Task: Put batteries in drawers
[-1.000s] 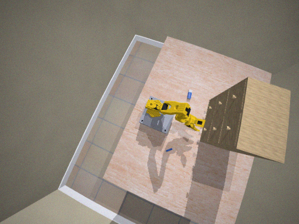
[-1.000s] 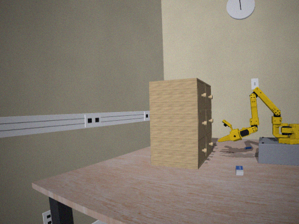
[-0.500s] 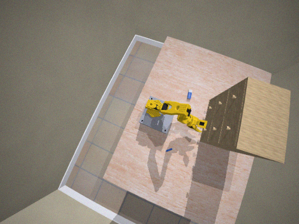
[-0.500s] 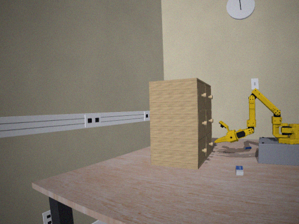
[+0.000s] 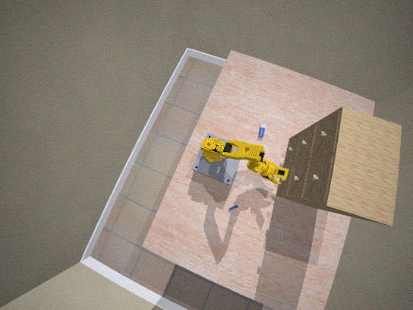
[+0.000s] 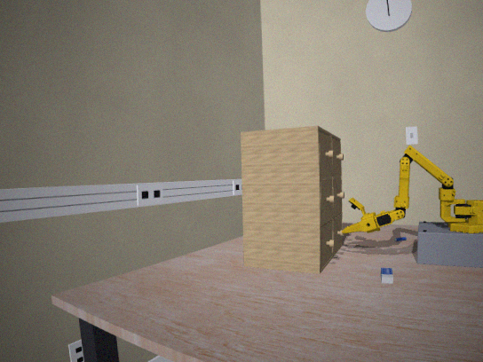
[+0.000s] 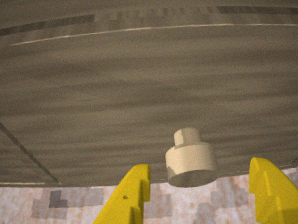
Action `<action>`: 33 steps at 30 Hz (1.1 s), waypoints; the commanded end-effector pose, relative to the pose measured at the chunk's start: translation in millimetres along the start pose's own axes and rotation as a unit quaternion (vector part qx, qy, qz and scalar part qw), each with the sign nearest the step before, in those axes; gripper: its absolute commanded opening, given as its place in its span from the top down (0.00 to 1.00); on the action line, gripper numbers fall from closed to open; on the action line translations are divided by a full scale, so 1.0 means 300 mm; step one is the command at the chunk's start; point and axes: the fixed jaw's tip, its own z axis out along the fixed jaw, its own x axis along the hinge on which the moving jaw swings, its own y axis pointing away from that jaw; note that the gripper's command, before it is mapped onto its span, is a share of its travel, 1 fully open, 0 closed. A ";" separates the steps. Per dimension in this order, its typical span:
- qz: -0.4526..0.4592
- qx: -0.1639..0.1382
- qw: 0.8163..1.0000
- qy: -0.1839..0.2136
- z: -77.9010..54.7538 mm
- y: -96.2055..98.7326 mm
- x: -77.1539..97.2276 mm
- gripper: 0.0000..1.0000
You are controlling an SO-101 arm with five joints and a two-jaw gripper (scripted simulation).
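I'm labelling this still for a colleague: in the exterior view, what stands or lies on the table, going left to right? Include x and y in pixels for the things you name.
Chest of drawers (image 5: 362, 167) (image 6: 281, 200), white-and-blue block (image 5: 262, 131) (image 6: 387, 275), small blue cylinder (image 5: 233, 207) (image 6: 401, 239), grey base block (image 5: 201, 166) (image 6: 448, 248).

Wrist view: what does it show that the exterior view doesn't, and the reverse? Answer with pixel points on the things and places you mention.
Only the wrist view shows a gap on each side of the knob (image 6: 340, 232) (image 7: 191, 159), between the open fingers.

Only the exterior view shows the white-and-blue eraser (image 6: 386, 275) and AAA battery (image 6: 400, 239) on the table (image 6: 266, 306) (image 7: 170, 212), plus the wall clock (image 6: 388, 11).

Both show the gripper (image 6: 345, 232) (image 7: 200, 162) at that knob, the chest (image 6: 280, 200) (image 7: 100, 105) and the table.
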 end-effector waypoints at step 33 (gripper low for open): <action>0.002 -0.005 1.000 0.006 0.029 0.011 0.024 0.79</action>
